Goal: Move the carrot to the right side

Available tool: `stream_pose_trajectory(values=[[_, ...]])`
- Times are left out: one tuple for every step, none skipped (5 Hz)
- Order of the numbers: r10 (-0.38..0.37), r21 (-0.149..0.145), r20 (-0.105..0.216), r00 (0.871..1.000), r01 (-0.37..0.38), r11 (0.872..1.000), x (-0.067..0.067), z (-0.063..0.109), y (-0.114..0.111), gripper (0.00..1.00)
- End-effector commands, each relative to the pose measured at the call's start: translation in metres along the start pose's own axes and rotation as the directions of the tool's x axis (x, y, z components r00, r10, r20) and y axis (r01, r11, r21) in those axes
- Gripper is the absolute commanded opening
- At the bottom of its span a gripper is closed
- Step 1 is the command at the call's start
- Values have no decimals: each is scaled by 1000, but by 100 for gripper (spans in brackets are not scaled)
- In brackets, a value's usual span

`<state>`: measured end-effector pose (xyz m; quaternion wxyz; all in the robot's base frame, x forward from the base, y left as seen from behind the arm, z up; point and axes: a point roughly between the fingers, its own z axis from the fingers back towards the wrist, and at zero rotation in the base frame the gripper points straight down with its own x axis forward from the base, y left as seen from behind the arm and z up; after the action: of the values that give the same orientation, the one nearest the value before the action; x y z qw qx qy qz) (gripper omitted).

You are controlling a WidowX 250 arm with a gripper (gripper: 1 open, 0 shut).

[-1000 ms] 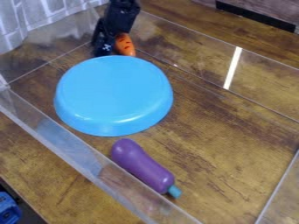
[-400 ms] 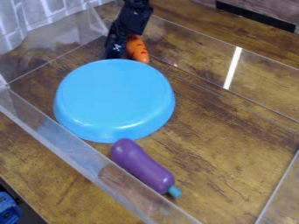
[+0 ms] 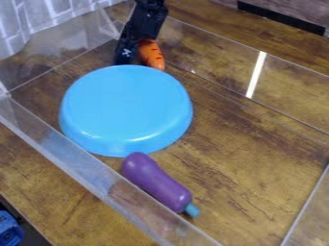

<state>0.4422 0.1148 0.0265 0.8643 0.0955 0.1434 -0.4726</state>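
Note:
The small orange carrot (image 3: 152,54) lies on the wooden table just behind the blue plate (image 3: 125,109), at the upper middle of the view. My black gripper (image 3: 137,46) comes down from the top edge and its fingers sit against the carrot's left end, hiding the leafy top. The fingers look closed on the carrot, but the grip is dark and small in the view. The purple eggplant (image 3: 161,182) with a teal stem lies near the front, below the plate.
Clear plastic walls (image 3: 77,173) fence the wooden table on the left, front and right. A bright reflection streak (image 3: 257,72) lies on the wood to the right.
Over the last second the gripper and carrot shifted right and slightly toward the front. Since 0.4 s ago nothing has visibly moved.

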Motion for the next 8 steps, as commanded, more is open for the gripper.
stream_pose_trajectory(values=[[-15,61,24,1000,14,998,-3,16,6,0],[-36,73,26,999,34,997,-8,11,8,0],[-1,64,25,1000,0,998,-13,5,9,0],[34,55,25,999,-35,998,-18,-1,11,0],[2,65,28,1000,-4,998,-12,-2,7,0],[23,57,29,999,-24,998,-20,1,11,0],[43,49,30,999,-45,998,-28,3,14,0],[64,40,30,998,-65,997,-35,7,19,0]])
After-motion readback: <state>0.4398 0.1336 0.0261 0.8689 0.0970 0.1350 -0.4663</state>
